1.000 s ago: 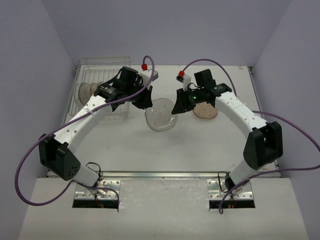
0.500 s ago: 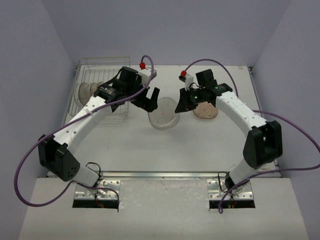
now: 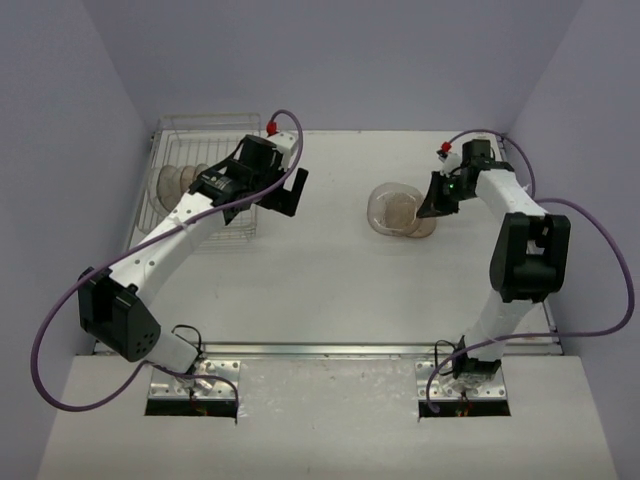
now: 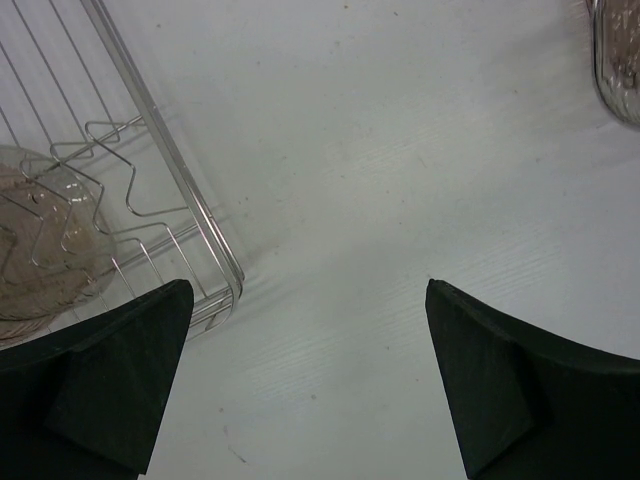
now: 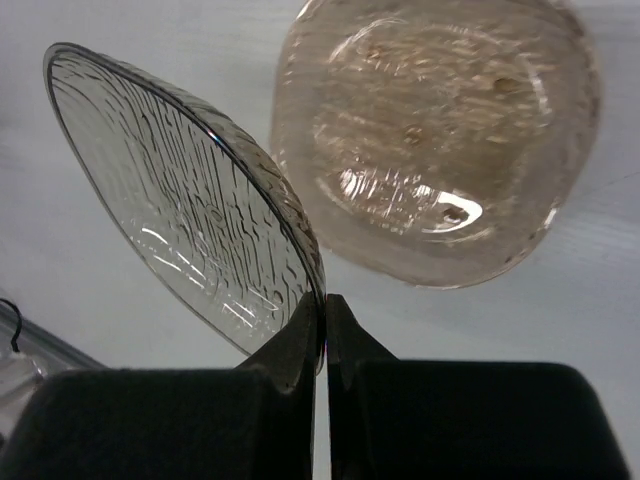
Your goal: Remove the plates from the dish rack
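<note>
The plates [image 4: 45,240] in the dish rack [image 4: 190,215] sit beside the wide, empty left claw [image 4: 307,300], while the right claw [image 5: 325,310] pinches a grey plate [image 5: 190,200] by its rim only, tilted close by the pink plate [image 5: 440,150] on the bench [image 5: 600,300], so slippage could crack both.

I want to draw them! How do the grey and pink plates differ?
The grey plate is tilted on edge, pinched in the right jaws; the pink plate lies flat on the table. The grey plate has wavy lines; the pink plate looks bumpy. Both are round and see-through.
</note>
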